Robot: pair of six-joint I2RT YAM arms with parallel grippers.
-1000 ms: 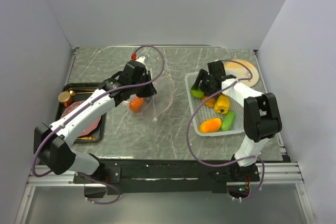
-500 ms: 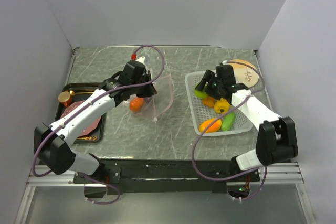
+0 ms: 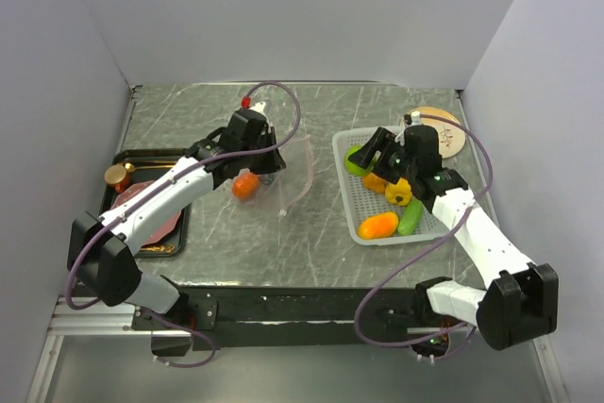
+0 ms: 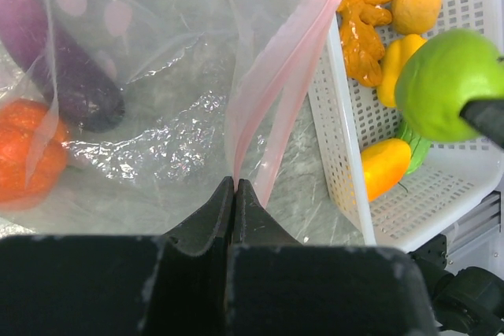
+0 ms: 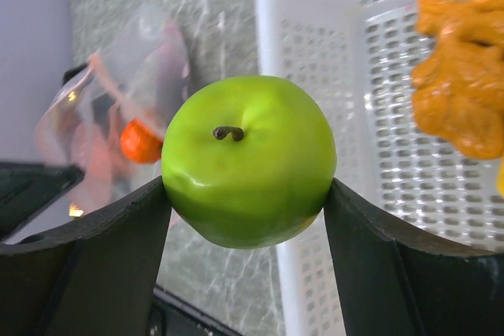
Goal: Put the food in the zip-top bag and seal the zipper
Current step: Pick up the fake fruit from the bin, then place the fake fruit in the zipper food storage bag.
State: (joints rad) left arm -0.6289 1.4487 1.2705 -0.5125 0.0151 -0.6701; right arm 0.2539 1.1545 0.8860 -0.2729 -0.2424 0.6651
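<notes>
while the left gripper (image 4: 235,186), clamped on the zipper (image 4: 291,60), held the mouth of the zip-top bag (image 4: 157,116) up left of the table's (image 3: 321,233) centre, the right gripper (image 5: 246,186) clasped the green apple (image 5: 248,147) over the basket's (image 4: 337,155) left edge, likely bound for that mouth.

The left arm (image 3: 156,205) and the right arm (image 3: 481,238) are both wearing white link shells between bulky black joint housings, the same build on each side. A purple cable (image 3: 283,110) is looping along the left arm, and another (image 3: 377,261) is trailing beside the right. The left gripper (image 4: 235,188) is showing matte black, wedge-shaped fingers (image 4: 197,234). The right gripper (image 5: 248,186) is showing the same black in broad, curved slabs.
</notes>
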